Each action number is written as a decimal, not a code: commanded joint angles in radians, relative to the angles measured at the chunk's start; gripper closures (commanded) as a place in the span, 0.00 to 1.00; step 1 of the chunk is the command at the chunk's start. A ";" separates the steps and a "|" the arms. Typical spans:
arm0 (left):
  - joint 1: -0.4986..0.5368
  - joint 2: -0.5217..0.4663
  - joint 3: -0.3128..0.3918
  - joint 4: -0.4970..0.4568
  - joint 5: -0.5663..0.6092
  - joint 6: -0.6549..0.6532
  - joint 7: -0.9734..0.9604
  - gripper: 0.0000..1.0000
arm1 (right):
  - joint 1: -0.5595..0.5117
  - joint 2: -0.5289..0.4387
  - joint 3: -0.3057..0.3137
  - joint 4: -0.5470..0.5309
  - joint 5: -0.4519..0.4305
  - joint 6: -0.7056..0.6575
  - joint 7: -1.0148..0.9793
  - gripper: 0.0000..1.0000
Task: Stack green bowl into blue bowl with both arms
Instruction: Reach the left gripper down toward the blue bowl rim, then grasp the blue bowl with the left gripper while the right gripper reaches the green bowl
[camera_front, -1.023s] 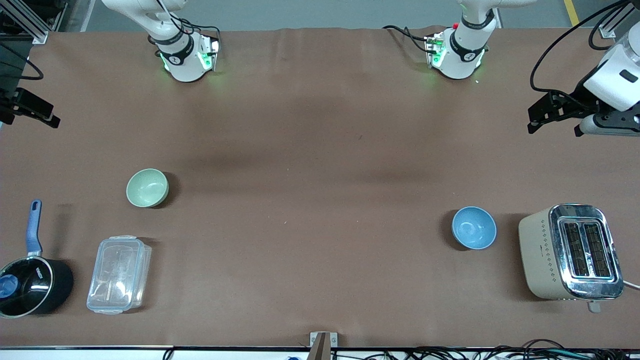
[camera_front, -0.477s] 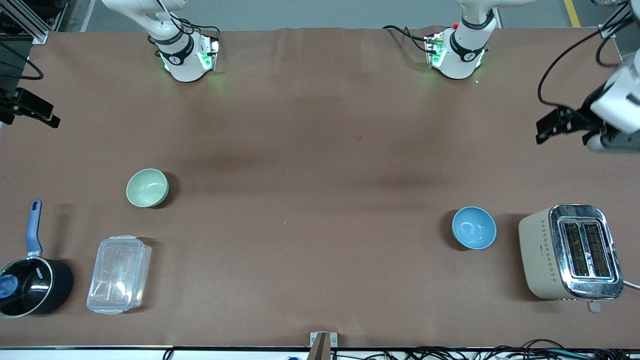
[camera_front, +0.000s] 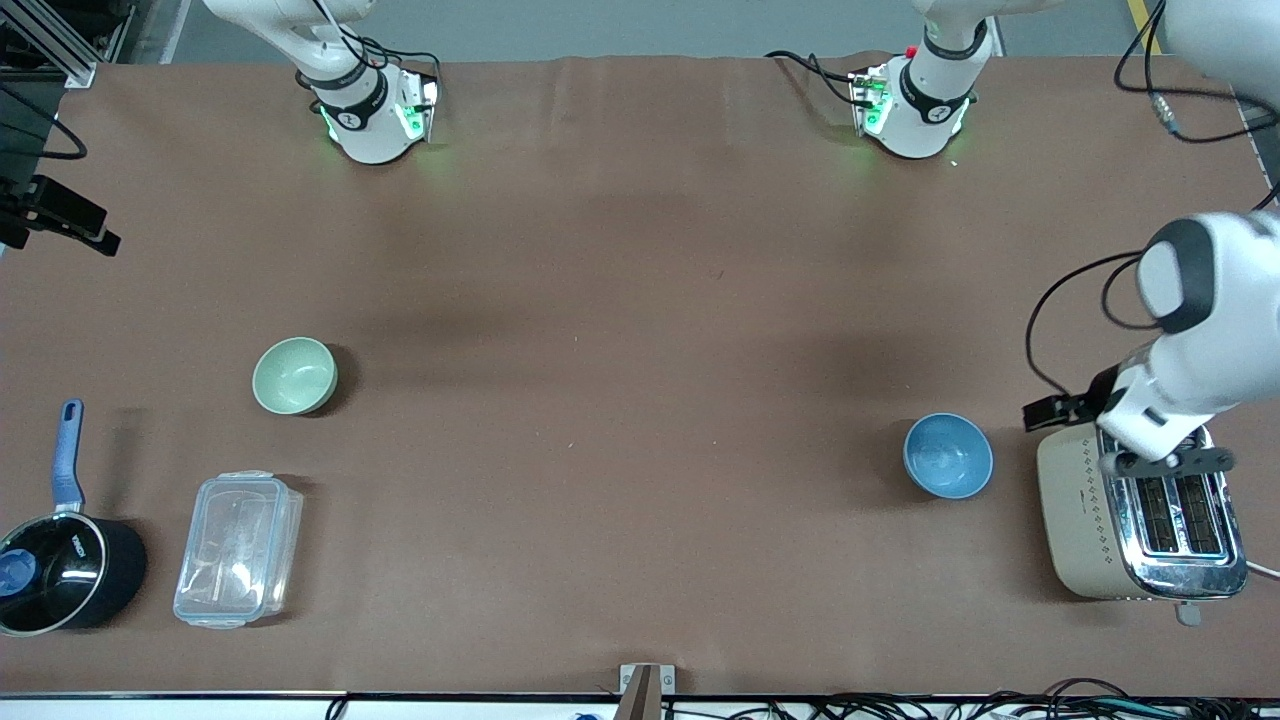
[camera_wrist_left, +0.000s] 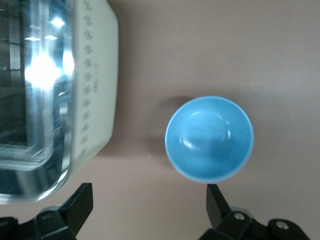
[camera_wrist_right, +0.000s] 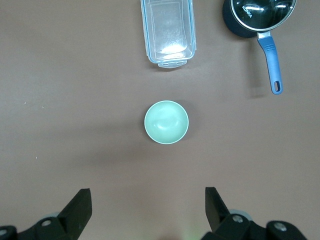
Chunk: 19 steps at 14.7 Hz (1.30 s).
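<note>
The pale green bowl (camera_front: 294, 375) sits upright and empty toward the right arm's end of the table; it also shows in the right wrist view (camera_wrist_right: 166, 122). The blue bowl (camera_front: 948, 456) sits upright and empty toward the left arm's end, beside the toaster, and shows in the left wrist view (camera_wrist_left: 209, 138). My left gripper (camera_front: 1045, 412) (camera_wrist_left: 150, 197) is open and empty, up over the strip of table between the blue bowl and the toaster. My right gripper (camera_front: 75, 222) (camera_wrist_right: 148, 200) is open and empty, high up at the right arm's end, well clear of the green bowl.
A cream and chrome toaster (camera_front: 1140, 510) (camera_wrist_left: 55, 90) stands close beside the blue bowl. A clear plastic container (camera_front: 238, 549) (camera_wrist_right: 168, 31) and a black saucepan with a blue handle (camera_front: 55, 573) (camera_wrist_right: 259, 17) lie nearer the front camera than the green bowl.
My left arm has swung down from the table's edge to over the toaster and blue bowl. The right arm and both bowls have not moved.
</note>
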 joint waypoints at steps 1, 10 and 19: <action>-0.015 0.093 -0.001 0.014 0.018 0.078 -0.035 0.06 | 0.006 -0.019 -0.006 -0.014 0.008 -0.002 -0.006 0.00; -0.018 0.238 -0.007 0.031 0.014 0.160 -0.059 0.92 | -0.039 -0.007 -0.011 -0.415 -0.004 0.400 -0.103 0.00; -0.196 0.138 -0.263 0.104 0.010 -0.076 -0.608 1.00 | -0.097 0.172 -0.011 -0.823 -0.006 1.070 -0.226 0.00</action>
